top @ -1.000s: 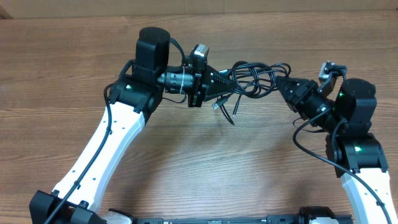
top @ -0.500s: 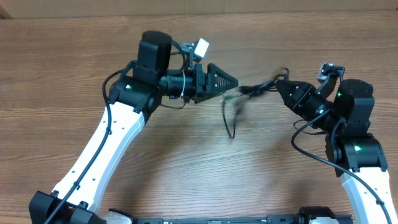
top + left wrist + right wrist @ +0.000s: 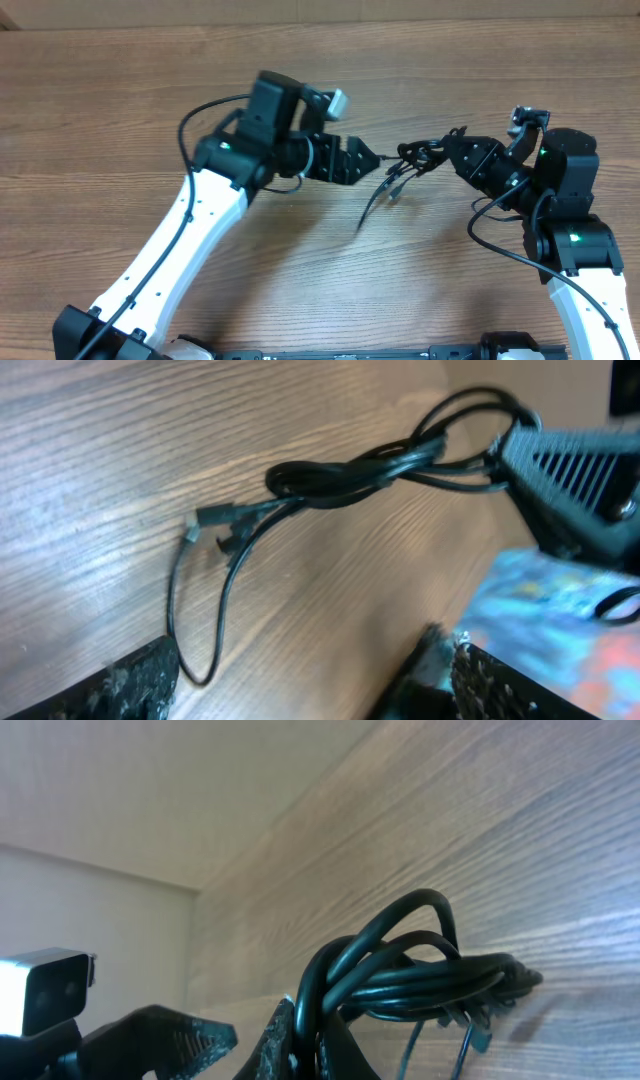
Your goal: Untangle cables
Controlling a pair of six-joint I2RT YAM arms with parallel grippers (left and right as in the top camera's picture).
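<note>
Here the right gripper (image 3: 455,150) pinches the cables (image 3: 408,156) right of centre, probably holding the knot up so loose ends hang free. The left gripper (image 3: 372,157) moves just beside, fingers spread and empty, likely ready to take one strand.

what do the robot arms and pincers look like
The left arm and right arm have white links with bulky black joint housings and small green lights. A thick black wire runs loosely along each. The left pincer and right pincer are black and wedge-shaped with ribbed fingers. A small silver camera sits on each wrist.
</note>
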